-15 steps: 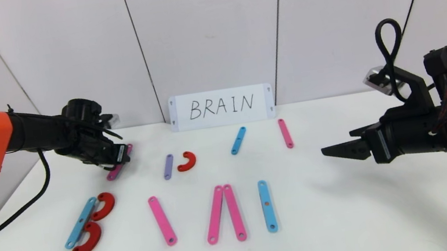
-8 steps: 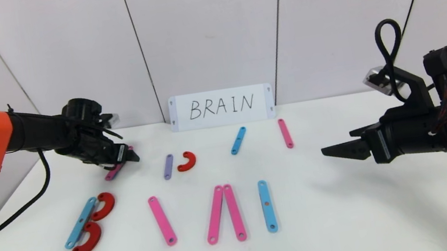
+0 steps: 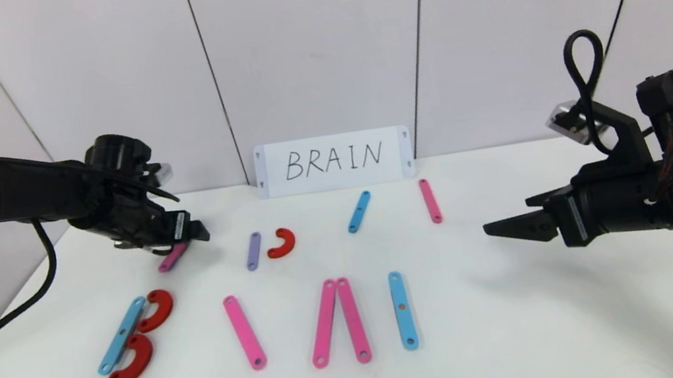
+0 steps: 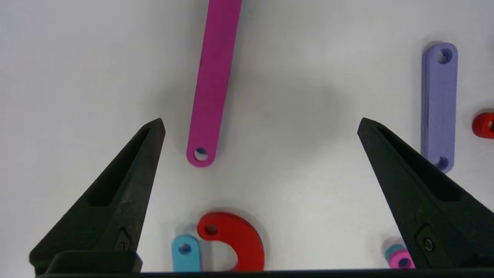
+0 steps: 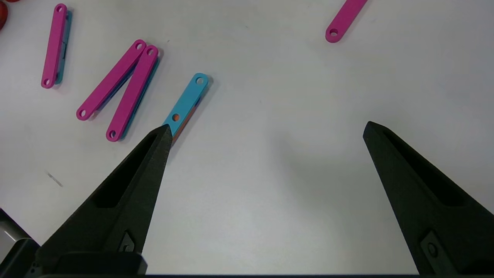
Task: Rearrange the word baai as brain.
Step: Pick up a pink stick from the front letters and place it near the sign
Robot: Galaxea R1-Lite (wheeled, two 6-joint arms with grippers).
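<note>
The left gripper (image 3: 186,233) is wide open over a pink bar (image 3: 172,257) it holds nothing. Next, fetch the purple bar (image 3: 253,251), at 3 o'clock.

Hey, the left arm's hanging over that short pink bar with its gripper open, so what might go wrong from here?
1. The left gripper hangs open well above the short pink bar; a sideways move lower down could drag it.
2. The purple bar lies to one finger's side and, lower down, might get nudged toward the red crescent.
3. The B sits near the arm's way back; a low sweep could scatter it.
</note>
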